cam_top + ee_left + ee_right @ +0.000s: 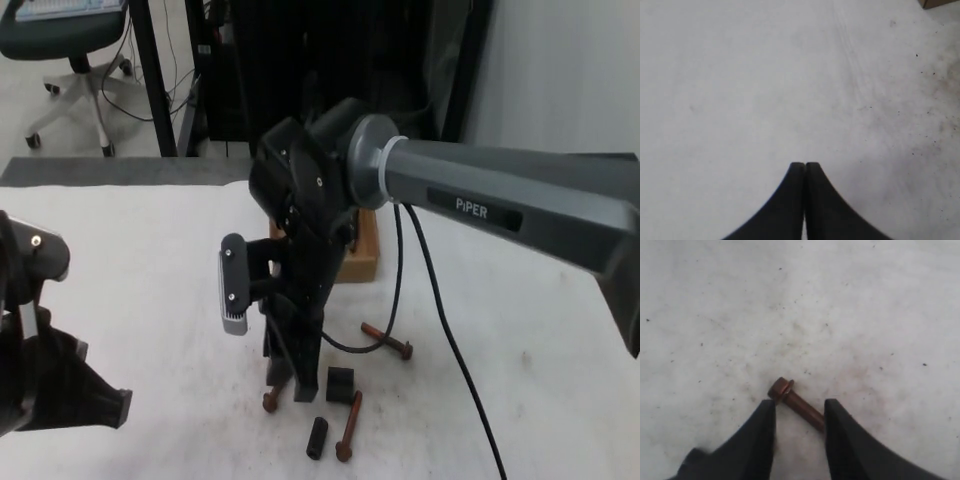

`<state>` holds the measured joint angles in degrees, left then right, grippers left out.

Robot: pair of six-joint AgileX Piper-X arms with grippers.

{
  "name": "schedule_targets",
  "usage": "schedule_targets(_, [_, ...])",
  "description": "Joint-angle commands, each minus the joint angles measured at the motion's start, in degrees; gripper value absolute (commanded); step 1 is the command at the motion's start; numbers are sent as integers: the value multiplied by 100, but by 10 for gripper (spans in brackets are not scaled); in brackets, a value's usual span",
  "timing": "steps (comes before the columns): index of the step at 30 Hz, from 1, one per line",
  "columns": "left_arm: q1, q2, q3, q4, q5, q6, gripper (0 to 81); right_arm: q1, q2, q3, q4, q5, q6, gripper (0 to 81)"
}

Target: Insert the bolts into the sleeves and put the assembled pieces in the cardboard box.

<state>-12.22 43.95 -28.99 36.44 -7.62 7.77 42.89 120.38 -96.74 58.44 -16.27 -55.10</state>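
1. Looking down from the high view, you have the right gripper [284,385] low over the near bolt [270,401]. A second bolt [388,342], a third bolt [348,425], one sleeve [341,384] and another sleeve [317,437] lie loose nearby. The cardboard box [362,255] sits behind the arm, and you cannot tell what it holds.
2. In the left wrist view, the left gripper [805,167] has its fingers pressed together over the bare bench [740,75], holding nothing.
3. In the right wrist view, the fingers are spread with the near bolt slanting between them. If you close now, the slanted shank may twist and skid out.
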Motion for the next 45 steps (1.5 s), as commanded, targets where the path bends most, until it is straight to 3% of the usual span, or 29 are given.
schedule_targets(1, [9, -57, -19, 96, -51, -6, 3, -13, -35, -4, -222, -99, -62, 312])
schedule_targets(28, [9, -57, -19, 325, -51, -6, 3, -289, 392, -4, 145, -245, -416, 312])
schedule_targets(45, [9, -57, -19, 403, -51, -6, 3, -217, 521, -4, 79, -272, -645, 310])
